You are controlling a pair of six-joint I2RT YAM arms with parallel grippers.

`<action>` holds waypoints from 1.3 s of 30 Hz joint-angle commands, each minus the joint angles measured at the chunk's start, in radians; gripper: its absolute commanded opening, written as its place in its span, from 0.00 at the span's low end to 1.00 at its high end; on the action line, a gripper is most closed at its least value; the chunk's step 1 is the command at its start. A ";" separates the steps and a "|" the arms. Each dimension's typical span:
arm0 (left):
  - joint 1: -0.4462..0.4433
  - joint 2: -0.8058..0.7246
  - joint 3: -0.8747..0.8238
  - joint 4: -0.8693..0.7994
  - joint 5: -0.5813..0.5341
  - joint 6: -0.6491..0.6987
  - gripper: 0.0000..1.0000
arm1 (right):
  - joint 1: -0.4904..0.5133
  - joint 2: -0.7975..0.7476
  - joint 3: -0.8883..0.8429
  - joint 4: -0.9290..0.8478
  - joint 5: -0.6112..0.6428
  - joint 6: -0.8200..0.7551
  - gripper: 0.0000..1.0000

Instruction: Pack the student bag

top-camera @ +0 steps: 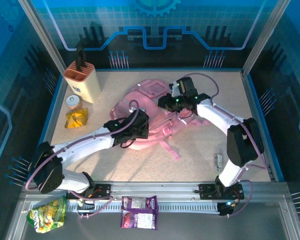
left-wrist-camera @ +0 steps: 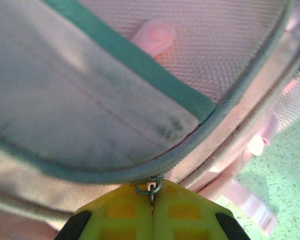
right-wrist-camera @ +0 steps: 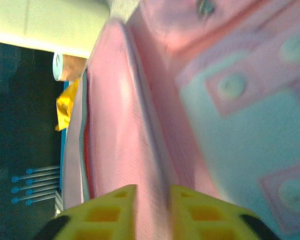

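Yellow ribbed fingers of the left hand [left-wrist-camera: 152, 200] are pressed together right under the lens. They pinch the small metal zip-pull ring [left-wrist-camera: 151, 188] at the edge of the large soft pink fabric student bag [top-camera: 152, 92]. That bag lies in the middle of the speckled table [top-camera: 205, 150], with its long axis running roughly far to near and its straps trailing near-right. From the left hand the grey-piped zip seam curves away up and to the right, so I'd judge the pull must follow that curve. The right hand [right-wrist-camera: 153, 195] is at the bag's far-right flank, its fingers slightly parted astride a pink fold. Print on the 2 snack packs, a crinkled green bag [top-camera: 48, 214] and a purple foil packet [top-camera: 139, 212], is too small to read.
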 commanded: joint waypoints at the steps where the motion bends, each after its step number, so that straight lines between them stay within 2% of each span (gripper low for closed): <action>1: -0.051 0.059 0.072 0.043 0.063 -0.011 0.00 | -0.052 0.008 0.063 -0.023 -0.008 -0.050 0.34; 4: -0.066 0.097 0.110 0.003 0.034 -0.020 0.00 | -0.077 -0.079 -0.029 0.014 -0.028 -0.015 0.48; 7: -0.066 0.106 0.114 -0.018 0.011 -0.020 0.00 | -0.079 -0.185 -0.175 0.090 -0.062 0.057 0.55; 9: -0.066 0.105 0.113 -0.004 0.020 -0.020 0.00 | -0.062 -0.225 -0.253 0.126 -0.069 0.125 0.56; 14: -0.066 0.105 0.118 0.031 0.057 -0.008 0.00 | 0.000 -0.252 -0.414 0.343 -0.099 0.346 0.56; 20: -0.066 0.095 0.106 0.031 0.071 0.015 0.00 | 0.066 -0.255 -0.509 0.424 -0.002 0.477 0.57; 24: -0.066 0.094 0.110 0.023 0.082 0.062 0.00 | 0.083 -0.216 -0.510 0.512 -0.009 0.546 0.52; 27: -0.067 0.096 0.118 0.006 0.078 0.096 0.00 | 0.109 -0.214 -0.488 0.475 0.028 0.529 0.47; 32: -0.066 0.106 0.137 -0.037 0.054 0.121 0.00 | 0.105 -0.207 -0.478 0.434 0.049 0.478 0.22; 36: -0.066 0.087 0.129 -0.081 0.045 0.151 0.00 | 0.051 -0.226 -0.483 0.385 0.010 0.422 0.02; 39: -0.059 0.048 0.094 -0.130 -0.071 0.191 0.00 | 0.005 -0.237 -0.437 0.282 -0.064 0.312 0.00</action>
